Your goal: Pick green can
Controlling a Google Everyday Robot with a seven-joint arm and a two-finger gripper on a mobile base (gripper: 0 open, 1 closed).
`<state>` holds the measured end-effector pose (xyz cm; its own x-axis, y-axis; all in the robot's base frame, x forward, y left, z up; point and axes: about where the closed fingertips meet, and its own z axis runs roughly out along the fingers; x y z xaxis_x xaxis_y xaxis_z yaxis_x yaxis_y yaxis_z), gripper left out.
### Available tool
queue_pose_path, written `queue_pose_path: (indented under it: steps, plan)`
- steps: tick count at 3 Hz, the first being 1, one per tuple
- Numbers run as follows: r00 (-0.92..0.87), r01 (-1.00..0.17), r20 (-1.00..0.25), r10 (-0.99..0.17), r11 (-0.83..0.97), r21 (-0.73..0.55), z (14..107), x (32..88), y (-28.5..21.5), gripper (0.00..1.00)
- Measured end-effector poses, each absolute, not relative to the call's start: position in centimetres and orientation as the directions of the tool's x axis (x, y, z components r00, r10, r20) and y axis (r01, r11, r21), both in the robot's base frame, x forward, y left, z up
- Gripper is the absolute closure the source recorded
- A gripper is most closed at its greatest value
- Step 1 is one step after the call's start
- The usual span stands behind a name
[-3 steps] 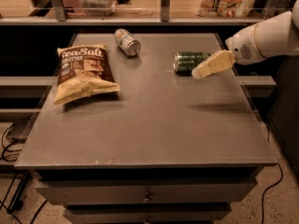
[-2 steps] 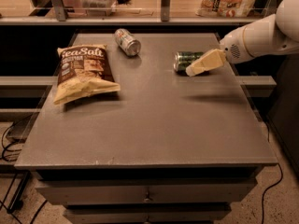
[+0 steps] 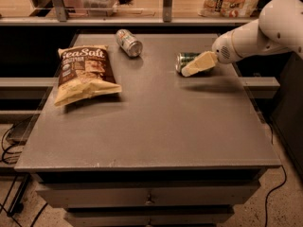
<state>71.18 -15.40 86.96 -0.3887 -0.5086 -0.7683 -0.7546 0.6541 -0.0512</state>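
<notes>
Camera view, the only one. Green can (image 3: 187, 58) lies on its side on the worktop (image 3: 156, 126), right rear part, well apart from the chip bag (image 3: 85, 74) at left and the silver-white can (image 3: 129, 42) at rear centre. Its long axis runs roughly left-right, with the silver end facing left. The gripper (image 3: 195, 66) comes in from the right on the single arm, pointing left and slightly down, roughly along the can's axis. Its cream tip overlaps the near side of the can and hides the can's right part. Contact or just beside: unclear. The can sits immediately left of and behind the tip. Jaws state: cannot tell from this angle, nor whether they hold anything. The can looks not yet lifted. Judgement: the grasp turns on the jaws straddling the can across its round body.
</notes>
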Motion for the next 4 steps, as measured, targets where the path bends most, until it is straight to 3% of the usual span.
queue_pose_path:
  steps: [1,4]
  plan:
    - [-0.384,-0.782,-0.766,-0.516,0.623,-0.028,85.7,71.9,-14.1,0.16]
    - [-0.254,-0.827,-0.809,-0.53,0.553,-0.103,90.4,70.7,-12.4,0.87]
